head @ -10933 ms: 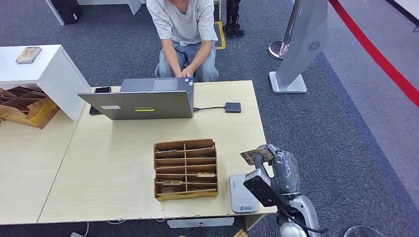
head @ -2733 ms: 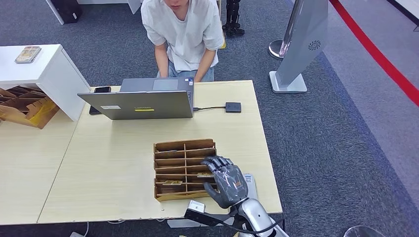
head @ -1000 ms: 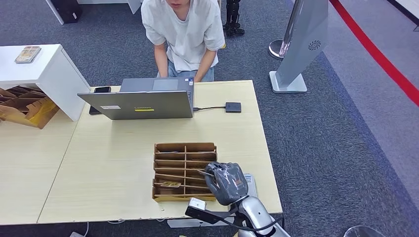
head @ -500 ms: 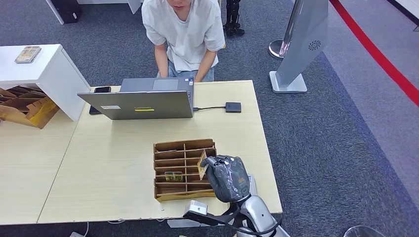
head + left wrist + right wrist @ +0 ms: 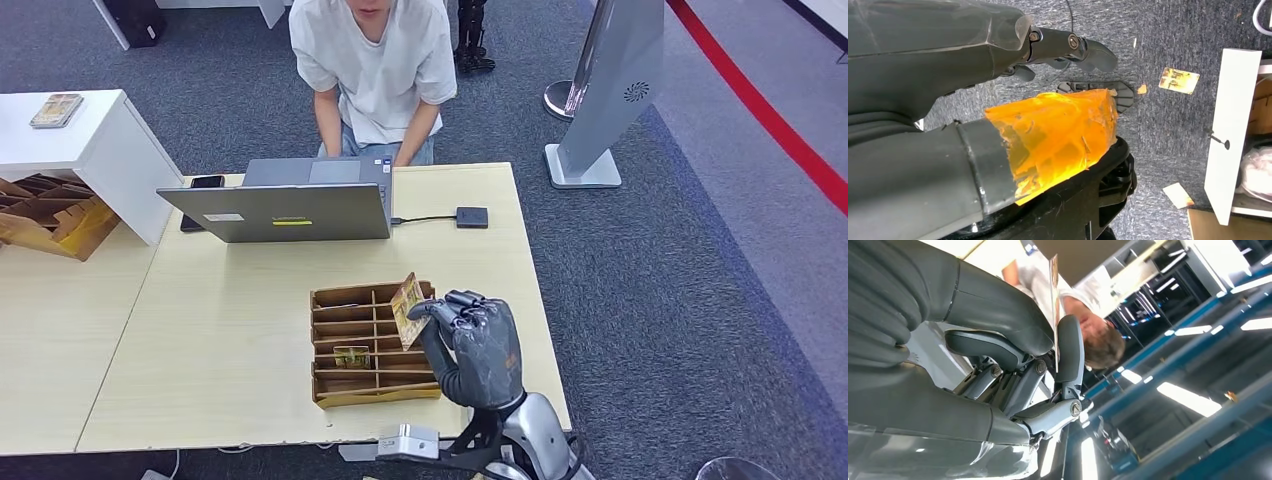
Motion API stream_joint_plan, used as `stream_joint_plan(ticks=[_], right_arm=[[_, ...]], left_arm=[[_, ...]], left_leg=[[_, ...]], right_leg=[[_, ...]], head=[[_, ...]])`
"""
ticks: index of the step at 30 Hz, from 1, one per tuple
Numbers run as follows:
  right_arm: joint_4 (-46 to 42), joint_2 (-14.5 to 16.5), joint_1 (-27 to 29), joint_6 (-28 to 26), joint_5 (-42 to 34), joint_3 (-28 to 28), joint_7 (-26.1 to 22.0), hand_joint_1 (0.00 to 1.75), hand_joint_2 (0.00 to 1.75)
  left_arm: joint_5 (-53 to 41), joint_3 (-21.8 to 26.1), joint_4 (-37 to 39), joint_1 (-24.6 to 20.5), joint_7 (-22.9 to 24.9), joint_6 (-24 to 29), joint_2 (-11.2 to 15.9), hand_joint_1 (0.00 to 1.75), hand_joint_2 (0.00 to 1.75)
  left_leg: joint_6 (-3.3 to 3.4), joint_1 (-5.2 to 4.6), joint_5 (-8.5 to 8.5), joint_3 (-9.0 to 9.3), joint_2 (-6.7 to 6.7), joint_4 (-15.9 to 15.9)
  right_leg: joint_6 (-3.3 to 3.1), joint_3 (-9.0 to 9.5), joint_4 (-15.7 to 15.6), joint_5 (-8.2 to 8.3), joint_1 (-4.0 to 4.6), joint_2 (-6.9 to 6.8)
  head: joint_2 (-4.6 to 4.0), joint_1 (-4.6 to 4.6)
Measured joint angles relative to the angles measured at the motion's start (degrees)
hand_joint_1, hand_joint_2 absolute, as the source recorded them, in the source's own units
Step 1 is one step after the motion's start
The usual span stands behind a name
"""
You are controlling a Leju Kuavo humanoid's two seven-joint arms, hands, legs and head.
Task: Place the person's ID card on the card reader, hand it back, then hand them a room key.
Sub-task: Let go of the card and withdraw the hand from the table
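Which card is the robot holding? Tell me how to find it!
Find the pale wooden table, then the brown cardboard tray of little slots near its front edge. Just above the tray's right side, the robot's dark right hand pinches a gold-brown room key. It is the card lifted up and tilted; the other card lies in a slot.

card reader [image 5: 512, 372] mostly hidden behind right hand [image 5: 478, 345], person [image 5: 374, 62] cropped above

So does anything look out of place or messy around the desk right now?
Yes: two cards lie loose on the carpet beside a white cabinet, seen from the left wrist. On the table, one card sits askew in the wooden organizer.
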Motion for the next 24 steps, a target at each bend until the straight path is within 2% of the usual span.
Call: stream_joint_plan(ticks=[12,24], right_arm=[[-2.7,0.0,-3.0,0.8,-3.0,0.0,-1.2,1.75,1.75],[2.1,1.6,-9.7,4.2,-4.8,-0.3,-0.6,1.75,1.75]], left_arm=[[-0.9,0.6,0.0,0.0,0.0,-0.2,-0.1,0.0,0.0],[-2.6,0.5,0.0,-0.3,0.5,-1.2,-0.3,0.0,0.0]], left_leg=[[0.0,0.0,0.01,-0.01,0.0,0.0],[0.0,0.0,0.01,-0.01,-0.01,0.0]], right_leg=[[0.0,0.01,0.0,0.01,0.0,0.0],[-0.01,0.01,0.0,0.02,0.0,-0.01]], head=[[0.0,0.01],[0.0,0.01]])
